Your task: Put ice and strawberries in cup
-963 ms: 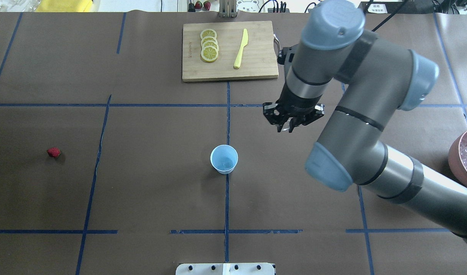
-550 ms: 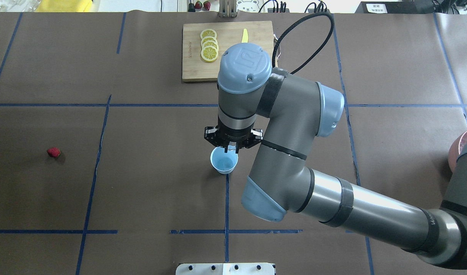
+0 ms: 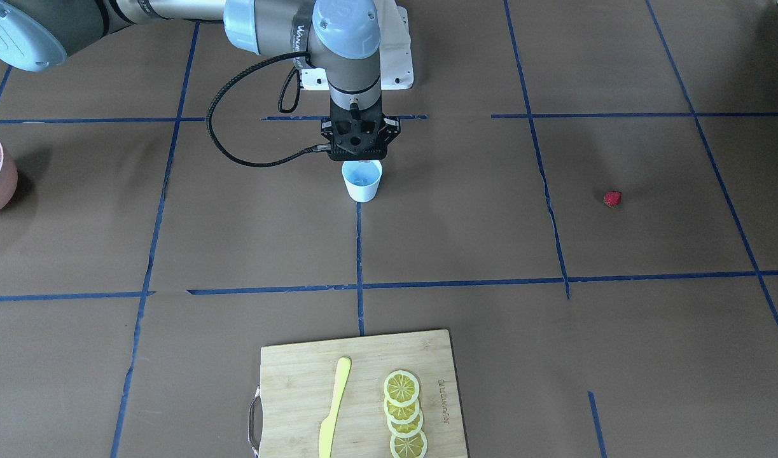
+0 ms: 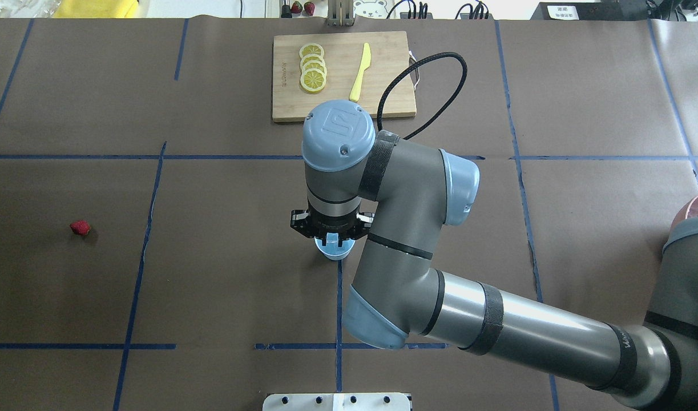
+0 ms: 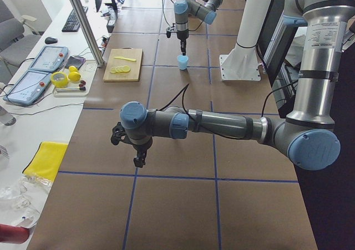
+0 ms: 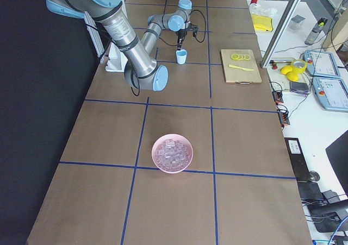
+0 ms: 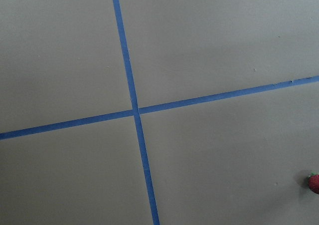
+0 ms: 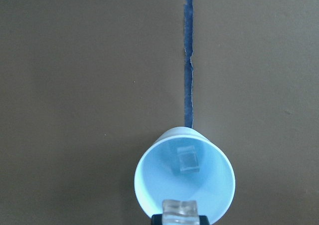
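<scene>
Right gripper [image 3: 359,152], clamped on a small translucent ice cube [image 8: 180,208], is hovering over the pale blue plastic cup [image 4: 333,252], centre frame, already containing one; tiny red strawberry [image 4: 80,228] is lying untouched, far left.

A wooden cutting board [image 4: 286,105] carries four lemon slices [image 4: 313,69] and a yellow knife [image 4: 360,73] — a pink bowl [image 6: 173,171] sits well apart.
</scene>
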You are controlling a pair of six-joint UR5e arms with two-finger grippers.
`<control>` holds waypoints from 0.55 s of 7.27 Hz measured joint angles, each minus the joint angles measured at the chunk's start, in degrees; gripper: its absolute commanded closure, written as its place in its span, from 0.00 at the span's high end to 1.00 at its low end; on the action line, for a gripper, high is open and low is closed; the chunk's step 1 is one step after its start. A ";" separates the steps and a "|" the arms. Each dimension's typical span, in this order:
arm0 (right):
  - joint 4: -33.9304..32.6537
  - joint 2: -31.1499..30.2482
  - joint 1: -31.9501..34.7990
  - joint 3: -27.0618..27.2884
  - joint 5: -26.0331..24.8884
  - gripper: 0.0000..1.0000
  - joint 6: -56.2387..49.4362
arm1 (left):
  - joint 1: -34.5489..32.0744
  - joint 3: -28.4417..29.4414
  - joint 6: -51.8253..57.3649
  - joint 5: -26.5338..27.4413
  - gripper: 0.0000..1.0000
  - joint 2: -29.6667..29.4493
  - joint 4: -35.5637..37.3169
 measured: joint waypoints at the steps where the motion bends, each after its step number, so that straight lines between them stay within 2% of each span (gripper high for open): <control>1: 0.01 0.10 -0.13 -0.45 -0.31 0.15 -0.02 | 0.00 0.00 0.00 0.00 1.00 0.00 0.00; 2: 0.01 0.16 -0.20 -0.76 -0.62 0.68 -0.04 | 0.01 0.01 0.00 0.00 1.00 0.00 0.00; 3: 0.01 0.17 -0.22 -0.87 -0.75 0.98 -0.05 | 0.02 0.01 0.00 0.00 1.00 0.00 0.00; 4: 0.01 0.15 -0.25 -0.80 -0.81 0.99 -0.05 | 0.02 0.01 0.00 -0.02 1.00 0.00 0.00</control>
